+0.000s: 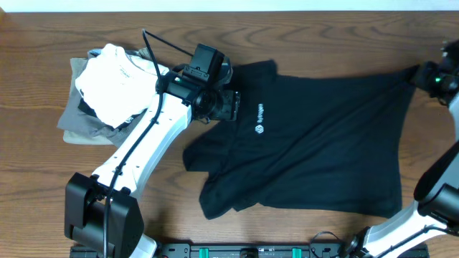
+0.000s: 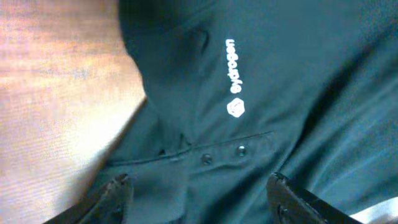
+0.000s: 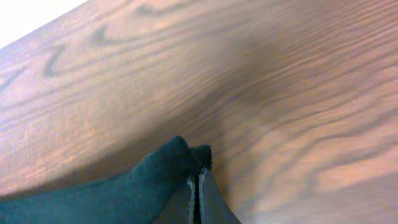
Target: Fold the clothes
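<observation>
The clothes, a black polo shirt [image 1: 315,143], lie spread across the wooden table with the white chest logo [image 1: 259,120] facing up. My left gripper [image 1: 228,104] hovers over the collar and button placket [image 2: 224,152], its jaws wide apart with only loose cloth below them [image 2: 200,190]. The white lettering [image 2: 234,68] shows just beyond. At the far right, my right gripper [image 1: 424,76] is shut on a corner of the shirt. In the right wrist view, black cloth [image 3: 155,171] bunches at the closed fingertips [image 3: 199,177].
A pile of folded garments, white on top [image 1: 115,79] and grey and olive beneath [image 1: 82,125], sits at the left beside my left arm. Bare wood [image 3: 280,93] runs past the shirt's right corner. Both arm bases stand at the front edge.
</observation>
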`<state>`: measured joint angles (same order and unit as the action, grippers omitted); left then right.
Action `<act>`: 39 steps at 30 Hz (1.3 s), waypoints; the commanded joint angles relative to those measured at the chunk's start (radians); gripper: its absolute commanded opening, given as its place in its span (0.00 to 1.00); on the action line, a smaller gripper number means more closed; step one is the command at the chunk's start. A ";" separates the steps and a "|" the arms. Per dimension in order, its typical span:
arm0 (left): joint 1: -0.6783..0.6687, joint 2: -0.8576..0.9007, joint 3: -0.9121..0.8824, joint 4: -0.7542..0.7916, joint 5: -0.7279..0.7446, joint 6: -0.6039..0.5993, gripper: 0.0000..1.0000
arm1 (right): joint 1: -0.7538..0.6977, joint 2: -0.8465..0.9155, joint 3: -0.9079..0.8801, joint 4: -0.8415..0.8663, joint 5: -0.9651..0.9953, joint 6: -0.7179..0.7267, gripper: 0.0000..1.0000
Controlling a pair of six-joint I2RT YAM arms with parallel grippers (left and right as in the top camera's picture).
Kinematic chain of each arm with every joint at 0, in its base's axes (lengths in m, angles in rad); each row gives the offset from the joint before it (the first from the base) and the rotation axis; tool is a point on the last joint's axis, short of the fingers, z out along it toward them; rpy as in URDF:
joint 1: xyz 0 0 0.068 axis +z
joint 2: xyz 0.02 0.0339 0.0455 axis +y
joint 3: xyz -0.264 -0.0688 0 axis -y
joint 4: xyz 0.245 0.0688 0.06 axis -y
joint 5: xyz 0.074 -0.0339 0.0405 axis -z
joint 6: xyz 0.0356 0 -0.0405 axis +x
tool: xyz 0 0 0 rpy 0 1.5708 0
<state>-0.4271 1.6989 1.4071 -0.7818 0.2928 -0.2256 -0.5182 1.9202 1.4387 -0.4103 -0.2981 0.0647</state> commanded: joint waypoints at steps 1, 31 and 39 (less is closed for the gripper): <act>0.005 -0.006 0.026 0.029 -0.003 0.066 0.75 | -0.007 0.010 0.001 -0.013 0.022 0.029 0.01; 0.071 0.445 0.045 0.735 -0.005 0.170 0.70 | -0.004 0.010 0.001 -0.402 -0.080 0.032 0.42; 0.071 0.523 0.153 0.702 0.006 0.217 0.58 | -0.004 0.010 0.001 -0.409 -0.080 0.032 0.42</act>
<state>-0.3565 2.2070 1.5047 -0.0792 0.2867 -0.0502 -0.5232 1.9240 1.4368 -0.8158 -0.3672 0.0959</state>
